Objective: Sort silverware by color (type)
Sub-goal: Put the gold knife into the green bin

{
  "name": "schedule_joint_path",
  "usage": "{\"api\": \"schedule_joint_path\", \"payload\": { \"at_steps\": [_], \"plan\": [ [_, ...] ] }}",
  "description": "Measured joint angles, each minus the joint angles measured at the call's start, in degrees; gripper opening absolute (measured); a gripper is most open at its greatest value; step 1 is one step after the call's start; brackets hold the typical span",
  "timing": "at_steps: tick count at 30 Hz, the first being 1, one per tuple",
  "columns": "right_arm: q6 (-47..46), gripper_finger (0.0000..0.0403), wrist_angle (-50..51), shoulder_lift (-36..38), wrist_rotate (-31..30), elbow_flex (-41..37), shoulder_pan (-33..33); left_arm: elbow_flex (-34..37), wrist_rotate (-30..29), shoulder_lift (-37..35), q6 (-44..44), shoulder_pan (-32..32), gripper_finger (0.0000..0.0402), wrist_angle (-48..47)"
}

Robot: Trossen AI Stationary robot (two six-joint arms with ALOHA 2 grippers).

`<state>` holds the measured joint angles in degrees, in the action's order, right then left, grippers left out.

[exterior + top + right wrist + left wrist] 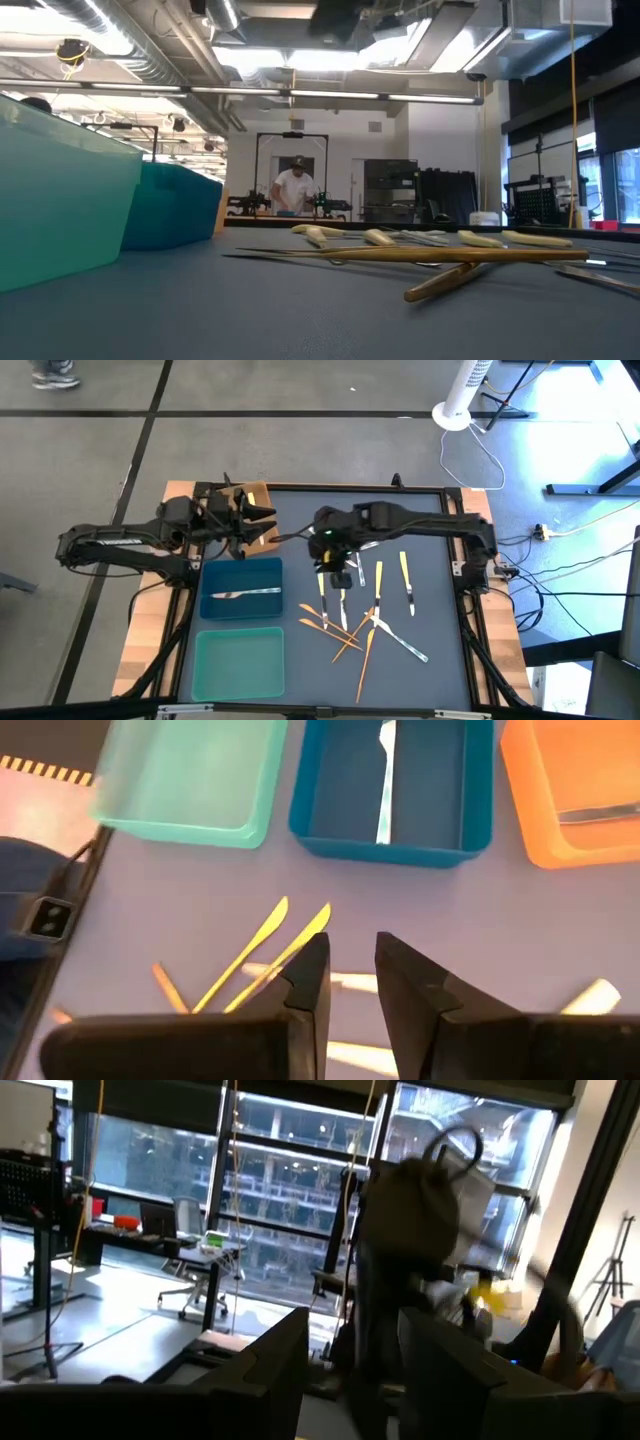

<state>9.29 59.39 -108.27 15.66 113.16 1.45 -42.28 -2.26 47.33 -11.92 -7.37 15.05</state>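
The silverware lies loose on the dark mat: yellow-handled pieces [405, 575], orange-gold ones [345, 640] and several silver ones [400, 640]. In the low view they show as a gold piece [420, 255] and pale handles [480, 238]. One silver utensil [245, 593] lies in the blue tray [215, 575], a yellow-handled one in the brown tray. My right gripper [338, 570] [350, 965] hangs open above the far-left end of the pile, fingers pointing down, nothing between them. My left gripper [268, 525] [350, 1380] hovers open and level over the brown tray [258, 495].
A teal tray [238, 660] sits at the near left, with the blue tray behind it and the brown tray at the far left under my left arm. Bare mat lies to the right of the pile. A person [295, 190] stands far back in the room.
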Motion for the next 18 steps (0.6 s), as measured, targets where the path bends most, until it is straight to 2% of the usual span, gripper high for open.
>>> {"api": "schedule_joint_path", "payload": {
  "at_steps": [4,8,13,18],
  "plan": [
    [-0.3,0.0072,2.3,5.1,-0.4,-1.3,0.0,0.0,0.0,2.1,-0.1,0.1,0.0150,0.1],
    [-2.9,0.0072,2.5,12.5,-4.3,-7.0,0.0,0.0,0.2,4.7,-1.1,0.8,0.0150,1.5],
    [-7.2,0.0072,0.1,23.7,-10.9,-19.6,0.1,0.0,0.4,9.2,-1.1,2.2,0.0150,5.5],
    [-11.9,0.0072,-9.4,36.4,-14.1,-36.6,0.1,-0.1,0.5,14.1,-1.1,3.5,0.0150,9.6]
  ]
}}
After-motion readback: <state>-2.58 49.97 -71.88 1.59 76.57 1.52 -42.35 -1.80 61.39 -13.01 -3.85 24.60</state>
